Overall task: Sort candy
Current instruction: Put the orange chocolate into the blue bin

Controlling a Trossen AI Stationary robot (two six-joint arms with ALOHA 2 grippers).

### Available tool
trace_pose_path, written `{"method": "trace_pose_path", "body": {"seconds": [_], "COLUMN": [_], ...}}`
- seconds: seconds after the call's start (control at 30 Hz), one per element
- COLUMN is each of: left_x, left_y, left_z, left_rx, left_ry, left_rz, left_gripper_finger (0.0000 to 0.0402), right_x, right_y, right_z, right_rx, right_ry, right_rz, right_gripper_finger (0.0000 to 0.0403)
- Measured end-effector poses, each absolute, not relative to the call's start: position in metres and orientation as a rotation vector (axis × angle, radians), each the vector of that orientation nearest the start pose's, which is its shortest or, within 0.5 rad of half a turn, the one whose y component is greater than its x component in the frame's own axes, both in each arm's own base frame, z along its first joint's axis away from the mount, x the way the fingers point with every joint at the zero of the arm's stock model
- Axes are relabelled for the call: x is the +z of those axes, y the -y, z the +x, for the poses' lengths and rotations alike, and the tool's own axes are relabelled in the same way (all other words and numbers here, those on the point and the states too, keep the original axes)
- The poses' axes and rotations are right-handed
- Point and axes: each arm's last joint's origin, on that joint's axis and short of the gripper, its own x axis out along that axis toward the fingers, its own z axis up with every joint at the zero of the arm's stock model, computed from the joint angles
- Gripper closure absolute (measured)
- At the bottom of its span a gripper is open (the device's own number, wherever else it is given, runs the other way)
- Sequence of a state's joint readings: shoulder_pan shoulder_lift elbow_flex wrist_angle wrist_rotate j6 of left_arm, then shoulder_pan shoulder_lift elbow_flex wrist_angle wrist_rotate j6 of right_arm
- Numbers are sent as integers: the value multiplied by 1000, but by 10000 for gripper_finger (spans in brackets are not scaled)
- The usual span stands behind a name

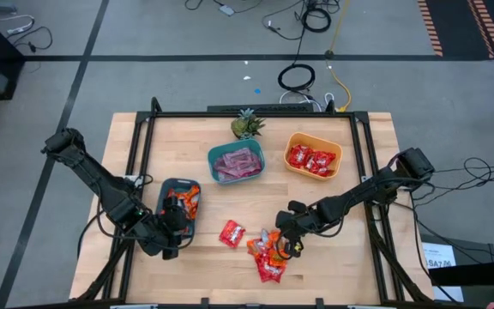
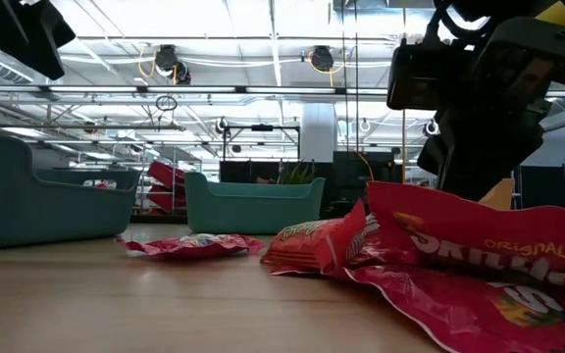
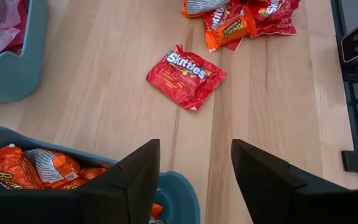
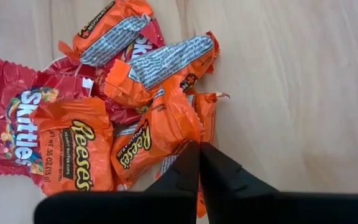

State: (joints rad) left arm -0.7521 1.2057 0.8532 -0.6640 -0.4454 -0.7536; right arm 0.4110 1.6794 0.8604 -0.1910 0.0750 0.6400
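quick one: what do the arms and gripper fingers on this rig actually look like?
Two dark, near-black jointed arms with loose black cables running along the links. The left gripper has two broad, flat matte-black fingers with angled tips. The right gripper has the same plain black fingers, tapering to narrow tips. A yellow marking is visible on the right gripper.
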Motion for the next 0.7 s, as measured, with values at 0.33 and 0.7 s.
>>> {"method": "trace_pose_path", "body": {"seconds": [0.33,0.7], "left_x": [242,242], "left_y": [145,145], "left_z": [173,173], "left_rx": [50,52], "left_ry": [-877,-881], "left_rz": [-126,-122], "left_gripper_finger": [194,194], "right_x": [158,165], "right_y": [-124,-123], "right_z": [290,293], "right_rx": [-12,-26], "right_ry": [-1011,-1006], "right_rz": [343,308], "right_gripper_finger": [403,403]}}
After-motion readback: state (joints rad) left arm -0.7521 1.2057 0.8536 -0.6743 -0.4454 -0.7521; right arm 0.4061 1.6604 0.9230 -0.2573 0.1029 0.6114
